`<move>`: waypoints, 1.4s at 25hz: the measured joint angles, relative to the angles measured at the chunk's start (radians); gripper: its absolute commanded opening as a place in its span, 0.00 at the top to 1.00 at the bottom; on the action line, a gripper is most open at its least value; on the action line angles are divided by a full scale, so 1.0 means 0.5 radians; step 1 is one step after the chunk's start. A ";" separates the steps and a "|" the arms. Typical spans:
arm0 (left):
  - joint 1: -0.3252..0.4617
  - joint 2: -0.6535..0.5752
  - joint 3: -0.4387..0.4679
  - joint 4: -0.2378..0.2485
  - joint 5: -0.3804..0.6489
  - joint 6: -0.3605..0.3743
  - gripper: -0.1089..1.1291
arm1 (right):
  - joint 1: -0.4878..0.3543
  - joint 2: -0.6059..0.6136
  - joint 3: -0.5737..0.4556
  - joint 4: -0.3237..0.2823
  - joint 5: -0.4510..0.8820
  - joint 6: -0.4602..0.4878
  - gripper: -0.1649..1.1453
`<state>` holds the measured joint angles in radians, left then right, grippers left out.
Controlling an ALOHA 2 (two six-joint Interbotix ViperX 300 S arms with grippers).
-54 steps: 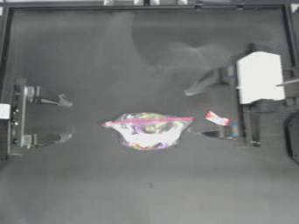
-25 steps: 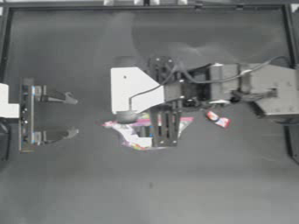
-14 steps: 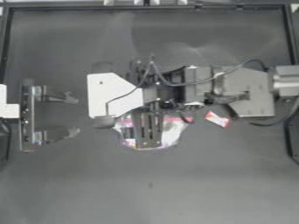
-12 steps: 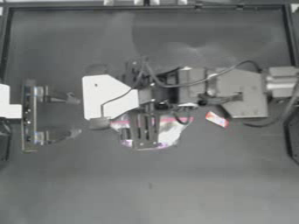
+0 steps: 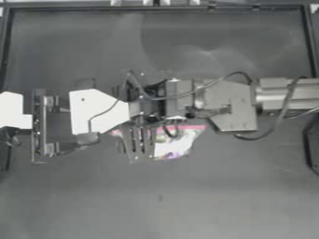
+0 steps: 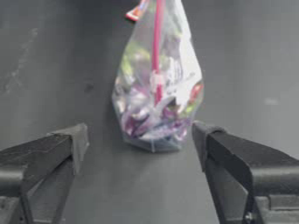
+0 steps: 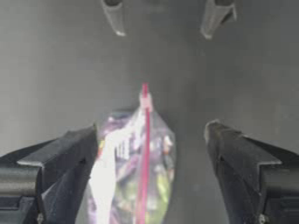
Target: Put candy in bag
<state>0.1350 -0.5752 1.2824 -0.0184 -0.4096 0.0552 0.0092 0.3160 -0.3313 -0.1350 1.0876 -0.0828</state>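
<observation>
Clear bag [image 6: 156,92] on table | right gripper [image 7: 149,144] jaws wide, straddling it | left gripper [image 6: 137,140] jaws wide, empty

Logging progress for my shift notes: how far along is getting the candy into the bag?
Done: nothing; the candy lies on the table outside the bag. In hand: the right gripper hangs open astride the bag, gripping nothing; the left gripper waits open at the left. Left: grasp bag, pick candy, drop it in.
</observation>
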 measured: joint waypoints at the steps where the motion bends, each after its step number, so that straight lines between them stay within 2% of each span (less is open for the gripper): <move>1: 0.000 0.000 0.000 0.000 0.000 0.000 0.10 | 0.006 0.021 -0.018 -0.003 0.012 0.000 0.12; 9: 0.000 0.006 0.018 -0.006 -0.034 0.052 0.10 | 0.043 0.169 -0.172 -0.031 0.141 -0.021 0.12; 17: -0.003 0.034 0.074 -0.037 -0.150 0.055 0.10 | 0.043 0.236 -0.227 -0.080 0.175 -0.025 0.12; 23: -0.003 0.107 0.074 -0.040 -0.163 0.058 0.10 | 0.043 0.316 -0.282 -0.126 0.252 -0.031 0.12; 35: -0.003 0.160 0.067 -0.043 -0.218 0.058 0.10 | 0.043 0.491 -0.522 -0.141 0.436 -0.089 0.12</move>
<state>0.1335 -0.4955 1.3162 -0.0399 -0.5185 0.0844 0.0307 0.5614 -0.5921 -0.2056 1.3054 -0.1273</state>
